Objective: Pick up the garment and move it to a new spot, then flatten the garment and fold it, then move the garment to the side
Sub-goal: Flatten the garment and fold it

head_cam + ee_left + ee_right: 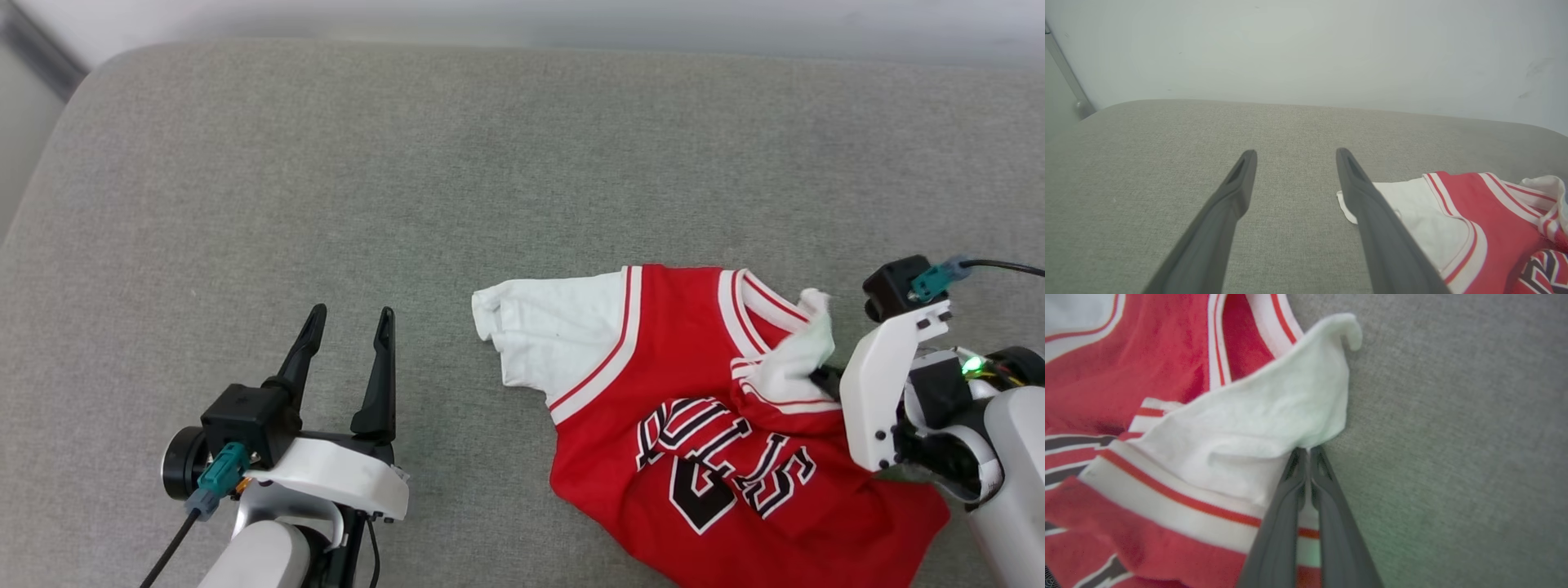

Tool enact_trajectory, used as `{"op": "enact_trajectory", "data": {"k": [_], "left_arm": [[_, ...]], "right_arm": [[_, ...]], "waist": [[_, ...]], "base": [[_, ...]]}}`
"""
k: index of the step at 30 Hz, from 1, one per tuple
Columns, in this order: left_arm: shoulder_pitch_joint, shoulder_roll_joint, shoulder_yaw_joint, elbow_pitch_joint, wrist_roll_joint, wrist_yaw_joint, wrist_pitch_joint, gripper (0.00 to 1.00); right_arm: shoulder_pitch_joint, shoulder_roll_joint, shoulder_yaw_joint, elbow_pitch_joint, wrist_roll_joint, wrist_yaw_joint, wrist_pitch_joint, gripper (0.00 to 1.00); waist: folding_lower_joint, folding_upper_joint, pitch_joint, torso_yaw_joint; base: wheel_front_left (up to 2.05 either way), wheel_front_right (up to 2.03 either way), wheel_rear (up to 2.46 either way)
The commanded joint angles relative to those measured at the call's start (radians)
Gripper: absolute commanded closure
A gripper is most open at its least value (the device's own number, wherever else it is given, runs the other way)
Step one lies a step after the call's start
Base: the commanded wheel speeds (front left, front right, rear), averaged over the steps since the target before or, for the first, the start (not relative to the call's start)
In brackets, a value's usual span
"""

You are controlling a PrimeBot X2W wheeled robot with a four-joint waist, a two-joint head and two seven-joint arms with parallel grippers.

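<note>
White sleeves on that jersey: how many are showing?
2. One white sleeve lies spread at the jersey's left end; the other sleeve is bunched at its right, pinched in the right gripper.

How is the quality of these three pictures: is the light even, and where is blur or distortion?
Head view: soft, even light, print on the garment sharp. Left wrist view: the left gripper looks soft near the lens, the cushion bows at its far edge. Right wrist view: the sleeve is slightly blurred, a green tint lies on the cushion beside the right gripper.
</note>
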Motion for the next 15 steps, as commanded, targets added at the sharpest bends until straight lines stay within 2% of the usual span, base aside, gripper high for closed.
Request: {"op": "enact_trajectory", "data": {"k": [1,7,12,15], "left_arm": [[-0.006,-0.002,0.001,0.001,-0.001,0.002,-0.003,0.00],[0.011,0.006,0.003,-0.001,-0.004,0.008,-0.004,0.00],[0.016,0.012,0.002,-0.009,-0.005,0.012,0.002,0.00],[0.018,0.015,0.002,-0.012,-0.007,0.015,0.003,0.00]], "right_arm": [[-0.010,-0.001,-0.001,0.002,-0.004,-0.001,-0.009,1.00],[-0.024,-0.008,-0.093,-0.058,-0.038,-0.001,-0.062,1.00],[0.054,0.000,-0.245,-0.085,-0.082,-0.001,-0.069,1.00],[0.131,0.031,-0.337,-0.078,-0.103,0.000,-0.063,1.00]], "waist": [[0.0000,0.0000,-0.006,-0.006],[0.0000,0.0000,-0.034,-0.039],[0.0000,0.0000,-0.044,-0.061],[0.0000,0.0000,-0.046,-0.069]], "base": [[0.00,0.00,0.00],[0.00,0.00,0.00],[0.00,0.00,0.00],[0.00,0.00,0.00]]}}
